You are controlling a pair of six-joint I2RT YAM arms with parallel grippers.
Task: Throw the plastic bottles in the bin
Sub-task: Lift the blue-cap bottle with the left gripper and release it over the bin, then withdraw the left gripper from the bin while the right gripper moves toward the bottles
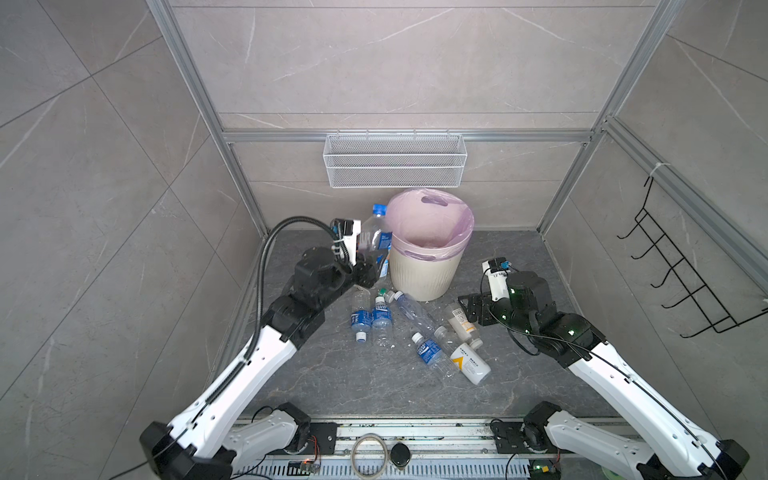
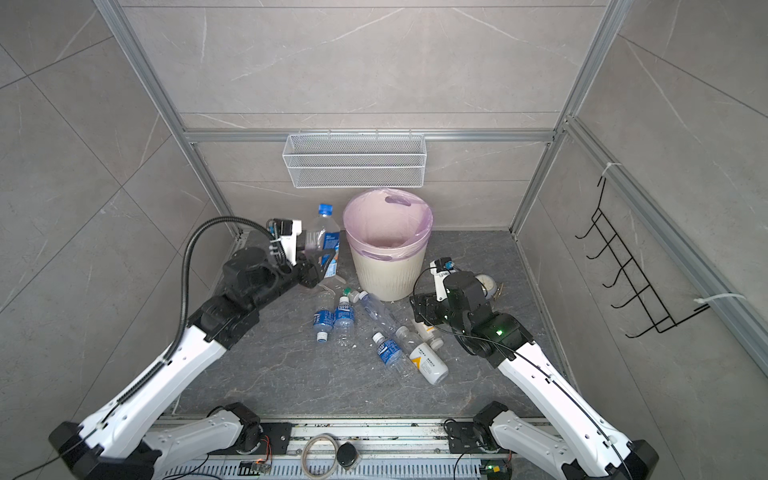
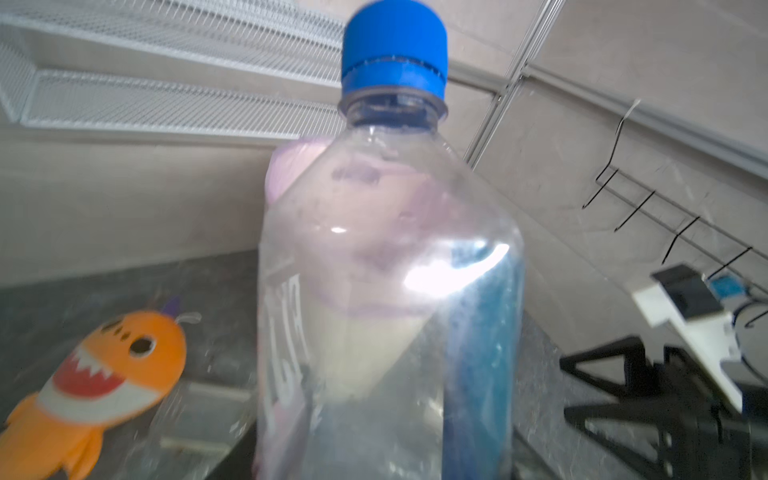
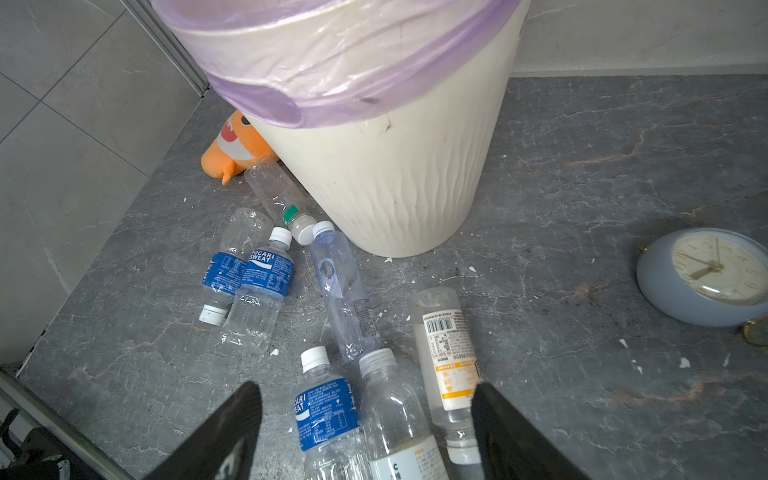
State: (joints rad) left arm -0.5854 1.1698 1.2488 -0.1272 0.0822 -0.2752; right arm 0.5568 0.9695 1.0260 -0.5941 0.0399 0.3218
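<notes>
Bottles on the floor (image 4: pixel 266 274) are overhung by the right gripper (image 4: pixel 363 388), spread wide and empty. Blue-capped bottle (image 1: pixel 376 232) is clamped upright in the left gripper (image 1: pixel 372 270), just beside the bin (image 1: pixel 419 274). Carry step is judged in hand; a lift over the rim, then release, is needed.

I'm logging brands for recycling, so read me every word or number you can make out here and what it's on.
"POCARI SWEAT": blue label of a lying bottle.
"CARI", "EAT", cut off: nearest blue-labelled bottle.
"C": white-labelled bottle.
Too small or blurred: barcode bottle print, clock numerals, held bottle label.
</notes>
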